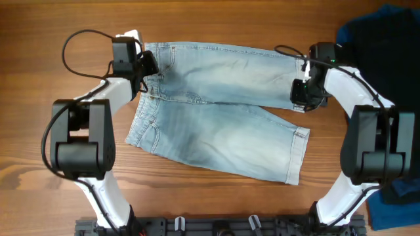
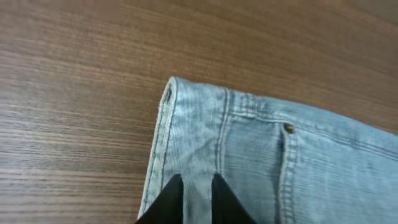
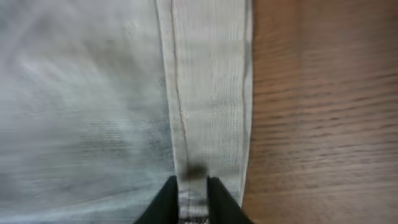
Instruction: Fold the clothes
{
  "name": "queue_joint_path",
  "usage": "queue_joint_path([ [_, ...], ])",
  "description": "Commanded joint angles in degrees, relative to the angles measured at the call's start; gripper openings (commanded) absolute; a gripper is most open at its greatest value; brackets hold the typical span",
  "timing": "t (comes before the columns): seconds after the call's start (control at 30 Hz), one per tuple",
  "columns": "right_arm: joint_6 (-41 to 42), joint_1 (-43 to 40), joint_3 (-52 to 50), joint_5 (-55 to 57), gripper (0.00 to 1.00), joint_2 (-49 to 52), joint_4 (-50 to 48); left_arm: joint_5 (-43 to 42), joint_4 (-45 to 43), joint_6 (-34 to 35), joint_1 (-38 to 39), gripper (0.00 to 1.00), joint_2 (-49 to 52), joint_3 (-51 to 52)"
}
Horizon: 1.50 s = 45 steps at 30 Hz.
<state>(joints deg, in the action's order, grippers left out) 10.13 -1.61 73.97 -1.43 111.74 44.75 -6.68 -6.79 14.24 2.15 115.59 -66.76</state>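
The light blue faded denim shorts lie spread on the wooden table, waistband at the left, leg ends at the right. My left gripper is slightly open at the waistband's upper corner; in the left wrist view the denim sits between the dark fingertips. My right gripper is opening at the hem of the upper leg; the right wrist view shows the hem band beneath the parted fingertips. The lower leg lies flat, reaching toward the front right.
A dark blue garment lies at the right edge of the table, reaching down to the front right corner. A black rail runs along the front edge. Bare wood shows behind the shorts.
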Motion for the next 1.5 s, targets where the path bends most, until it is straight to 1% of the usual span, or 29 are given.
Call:
queue_joint_path([
  [0.0, 0.6, 0.2, 6.0, -1.0, 0.23, -4.3, 4.3, 1.2, 5.5, 0.1, -0.7, 0.19, -10.7, 0.3],
  [0.03, 1.4, 0.2, 7.5, -3.1, 0.31, -8.1, 11.1, 1.2, 14.8, 1.0, -1.3, 0.1, -16.2, 0.3],
  [0.07, 2.6, 0.2, 7.4, -3.1, 0.32, -11.0, 14.5, 1.1, 25.2, 5.8, -2.1, 0.05, -21.3, 0.3],
  [0.13, 4.0, 0.2, 7.3, -3.2, 0.33, -13.6, 17.2, 0.5, 34.7, 7.4, -2.2, 0.04, -24.5, 0.3],
  [0.23, 6.9, 0.2, 7.3, -3.1, 0.35, -15.3, 19.8, -1.0, 43.0, 6.6, -1.9, 0.04, -24.7, 0.3],
  [0.3, 6.8, 0.2, 7.2, -3.1, 0.37, -15.4, 20.3, -1.0, 45.9, 3.4, -1.5, 0.06, -23.3, 0.7],
  [0.37, 6.8, 0.2, 6.8, -3.1, 0.38, -15.3, 20.0, -1.1, 46.1, -0.2, -1.4, 0.08, -21.0, 1.5],
  [0.4, 6.8, 0.2, 6.4, -3.1, 0.38, -15.3, 20.0, -1.2, 46.0, -2.6, -1.4, 0.13, -19.3, 1.6],
  [0.43, 6.8, 0.2, 6.3, -3.1, 0.38, -15.3, 20.0, -1.2, 45.8, -4.3, -1.4, 0.14, -17.7, 1.6],
  [0.57, 6.5, 0.2, 6.1, -3.1, 0.41, -15.2, 20.0, -1.5, 42.6, -5.5, -1.4, 0.15, -11.7, 1.6],
  [0.6, 6.5, 0.2, 6.1, -2.9, 0.43, -15.2, 20.0, -2.0, 42.1, -6.2, -1.4, 0.17, -10.9, 1.6],
  [0.67, 6.4, 0.2, 6.1, -2.7, 0.49, -15.2, 20.0, -4.1, 40.9, -8.0, -1.4, 0.27, -9.3, 1.6],
  [0.73, 6.4, 0.2, 6.1, -2.4, 0.5, -15.2, 20.0, -4.4, 40.0, -8.1, -1.3, 0.36, -8.6, 1.6],
  [0.8, 6.4, 0.2, 6.1, -2.4, 0.5, -15.2, 20.0, -4.2, 39.4, -8.1, -1.2, 0.4, -8.5, 1.6],
  [0.87, 6.4, 0.2, 6.1, -2.4, 0.5, -15.2, 20.0, -4.2, 38.8, -8.1, -1.3, 0.39, -8.5, 1.6],
  [1.0, 6.4, 0.2, 6.1, -2.4, 0.5, -15.2, 20.0, -4.2, 38.9, -8.1, -1.2, 0.34, -7.9, 1.6],
  [1.13, 6.4, 0.2, 6.1, -2.4, 0.5, -15.2, 20.1, -4.2, 39.3, -8.1, -1.2, 0.34, -5.9, 1.9],
  [1.33, 6.3, 0.2, 6.1, -2.4, 0.5, -15.2, 20.0, -4.2, 40.4, -8.1, -1.2, 0.34, -5.5, 1.9],
  [1.4, 6.4, 0.2, 6.1, -2.5, 0.5, -15.2, 20.0, -4.2, 40.8, -8.1, -1.2, 0.28, -5.5, 1.9],
  [1.43, 6.3, 0.2, 6.1, -2.4, 0.5, -15.2, 20.0, -4.2, 40.9, -8.1, -1.2, 0.22, -5.5, 1.9],
  [1.47, 6.4, 0.2, 6.1, -2.4, 0.5, -15.2, 20.0, -4.2, 40.9, -8.1, -1.3, 0.18, -5.5, 1.9],
])
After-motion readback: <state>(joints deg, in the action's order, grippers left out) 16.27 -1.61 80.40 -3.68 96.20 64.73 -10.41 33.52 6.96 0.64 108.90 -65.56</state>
